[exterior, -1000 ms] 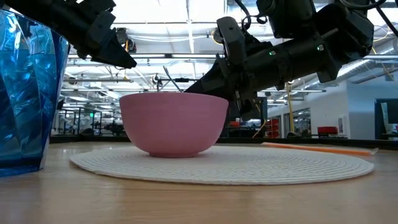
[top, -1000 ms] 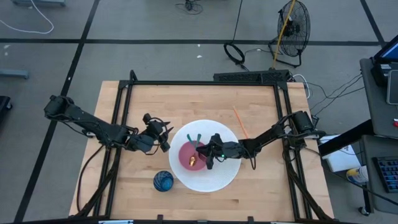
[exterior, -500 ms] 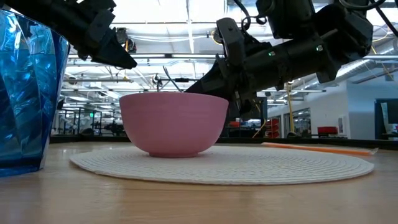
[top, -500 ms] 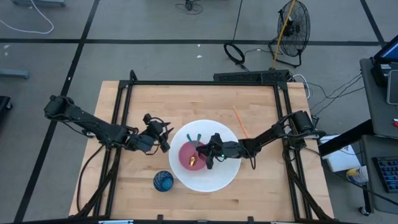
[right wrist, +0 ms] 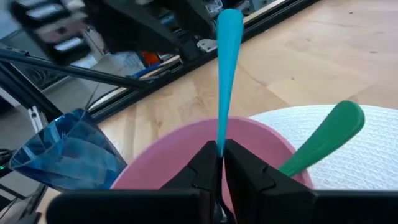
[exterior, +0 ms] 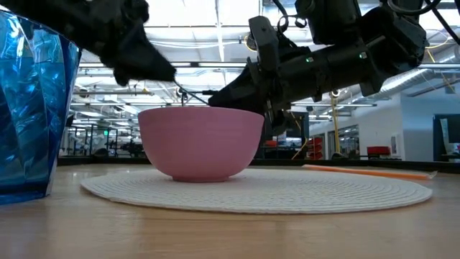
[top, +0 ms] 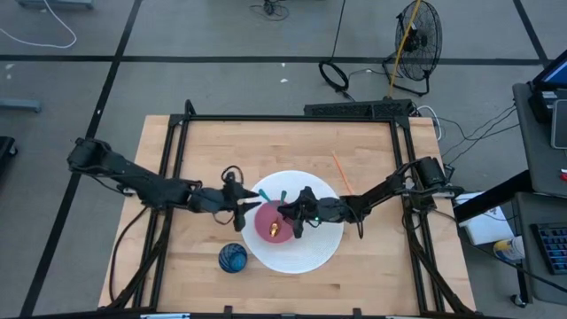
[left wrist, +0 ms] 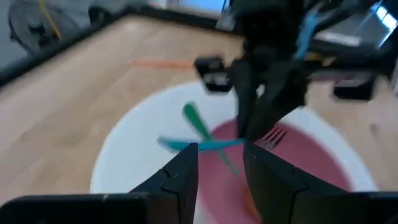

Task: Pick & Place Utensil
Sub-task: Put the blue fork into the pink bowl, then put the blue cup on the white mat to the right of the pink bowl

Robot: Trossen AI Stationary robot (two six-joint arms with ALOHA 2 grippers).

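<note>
A pink bowl (top: pixel 273 223) stands on a round white placemat (top: pixel 306 252). A green utensil (right wrist: pixel 323 140) leans in it. My right gripper (top: pixel 289 213) is over the bowl's right side, shut on a teal utensil (right wrist: pixel 225 68). My left gripper (left wrist: pixel 221 155) is open at the bowl's left rim, fingertips just short of the teal handle's free end (left wrist: pixel 171 144). I cannot tell whether they touch it. My right gripper pinches the teal utensil between its two fingers partway along the handle (right wrist: pixel 219 138), coming level from the table's right. The handle runs on past the fingertips toward my left gripper, slanting up over the bowl. Its lower end is hidden by the fingers.
A blue tumbler (top: pixel 232 258) stands near the placemat's left, toward the near edge. A thin orange stick (top: pixel 342 174) lies on the wood on the far right of the placemat. A black frame (top: pixel 292 118) borders the table.
My left gripper has moved toward the table's right, from beside the placemat to the bowl's left rim, close to the teal handle's free end. My right gripper and the teal utensil have stayed over the bowl.
</note>
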